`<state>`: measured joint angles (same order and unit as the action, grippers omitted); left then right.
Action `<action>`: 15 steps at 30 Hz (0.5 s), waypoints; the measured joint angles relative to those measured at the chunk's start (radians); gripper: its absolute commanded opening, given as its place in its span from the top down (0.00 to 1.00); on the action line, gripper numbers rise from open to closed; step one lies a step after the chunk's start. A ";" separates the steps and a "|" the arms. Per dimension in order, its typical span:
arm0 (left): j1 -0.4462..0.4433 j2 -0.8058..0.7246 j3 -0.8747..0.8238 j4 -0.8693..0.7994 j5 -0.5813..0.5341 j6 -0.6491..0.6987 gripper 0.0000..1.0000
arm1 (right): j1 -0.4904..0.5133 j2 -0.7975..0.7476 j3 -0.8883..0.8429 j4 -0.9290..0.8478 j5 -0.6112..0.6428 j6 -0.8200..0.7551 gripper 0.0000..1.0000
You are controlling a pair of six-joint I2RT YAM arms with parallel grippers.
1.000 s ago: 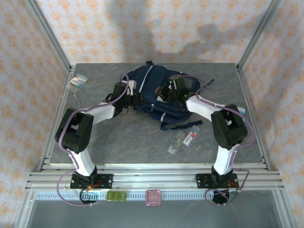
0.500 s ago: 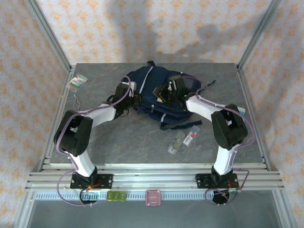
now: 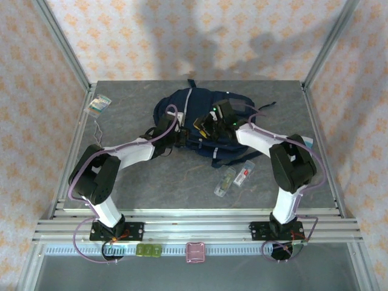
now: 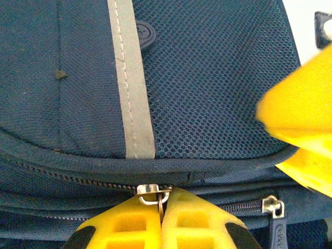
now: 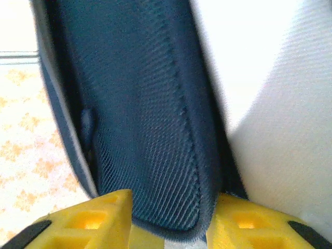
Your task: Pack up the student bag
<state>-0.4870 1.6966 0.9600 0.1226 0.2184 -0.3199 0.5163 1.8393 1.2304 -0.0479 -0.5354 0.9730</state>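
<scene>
At the far centre of the tabletop (image 3: 121,176), the student bag (image 3: 195,109) lies front panel up between the 2 arms. 2 clear packets (image 3: 235,177) lie on the tabletop in front of it, well apart from both sets of fingers, and are not yet packed.

**Step in hand (judged):** running the main zip so that the bag can take its contents.

1. Draw the zip pull (image 4: 154,191) in line with its track. A sideways drag is likely to jam the slider or strip the pull out of the pinch.
2. Follow the curve of the track around the bag rather than pulling straight.
3. Hold the fabric taut against the direction of travel. A slack bag will probably slide across the tabletop instead of unzipping.
4. Do not confuse this slider with the second slider (image 4: 273,206), which sits on the lower track just to the right.

**Left fingers** (image 4: 179,220): fully closed, tips pressed together. They pinch the metal zip pull just below the grey stripe (image 4: 132,78).

**Right fingers** (image 5: 104,215): partly apart. A padded navy edge of the student bag lies in the gap, and they are closing on it but do not grip the bag yet.
</scene>
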 measured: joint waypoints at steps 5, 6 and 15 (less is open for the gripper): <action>-0.006 0.000 -0.008 -0.013 -0.081 -0.005 1.00 | 0.003 0.019 -0.002 0.006 0.029 0.072 1.00; -0.010 0.000 -0.007 -0.017 -0.106 -0.008 1.00 | 0.007 0.019 -0.005 0.014 0.039 0.081 1.00; -0.009 0.000 0.029 -0.109 -0.281 -0.014 1.00 | 0.018 -0.072 -0.148 0.125 0.135 0.077 1.00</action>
<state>-0.4957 1.6966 0.9886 0.0135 -0.0628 -0.3344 0.5343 1.7668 1.0821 0.0769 -0.4000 1.0504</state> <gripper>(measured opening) 0.046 0.040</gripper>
